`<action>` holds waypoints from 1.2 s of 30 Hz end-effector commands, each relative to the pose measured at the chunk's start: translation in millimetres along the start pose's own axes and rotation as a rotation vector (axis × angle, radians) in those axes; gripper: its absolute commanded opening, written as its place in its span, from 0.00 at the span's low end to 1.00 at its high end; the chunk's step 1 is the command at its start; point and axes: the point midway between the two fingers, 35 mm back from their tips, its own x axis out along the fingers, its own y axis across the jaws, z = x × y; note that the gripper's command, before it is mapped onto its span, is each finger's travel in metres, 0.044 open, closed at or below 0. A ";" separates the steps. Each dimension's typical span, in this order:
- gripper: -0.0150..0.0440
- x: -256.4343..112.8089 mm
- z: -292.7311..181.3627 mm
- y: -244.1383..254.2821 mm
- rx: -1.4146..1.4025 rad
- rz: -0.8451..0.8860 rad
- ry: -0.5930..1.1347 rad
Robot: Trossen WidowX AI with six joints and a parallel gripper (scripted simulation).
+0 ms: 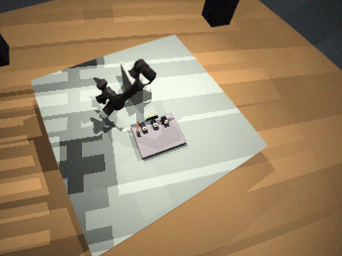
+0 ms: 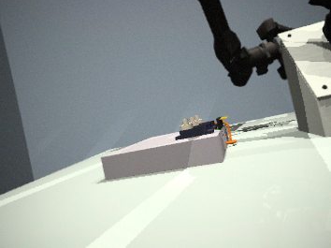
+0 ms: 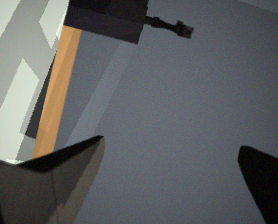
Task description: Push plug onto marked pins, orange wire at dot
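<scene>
The pale printed holder (image 1: 161,143) (image 2: 145,162) lies on the mat. Small dark blue servo bodies (image 2: 198,130) with cream-coloured tops sit along one side of it. An orange wire (image 1: 138,126) (image 2: 229,133) loops at one end of the holder. A green and yellow band (image 1: 152,117) shows at its edge. The plug and single pins are too small to make out. My gripper (image 3: 170,147) is open, with nothing between its fingertips in the wrist view. The arm hangs above the mat, up and left of the holder in the top view, away from it.
The pale mat (image 1: 208,127) lies on a wooden table (image 1: 290,175). The white arm base (image 2: 309,57) stands to the right of the holder in the exterior view. Dark posts (image 1: 222,3) stand near the table's far edge. Shadows and light stripes cross the mat.
</scene>
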 end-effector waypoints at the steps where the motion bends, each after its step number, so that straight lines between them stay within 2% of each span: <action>1: 0.89 -0.3 0.1 -0.2 0.002 0.001 -0.001; 11: 0.45 -19.3 5.4 -12.5 0.095 0.039 -0.089; 36: 0.45 -140.7 16.3 -73.9 0.496 0.305 -0.640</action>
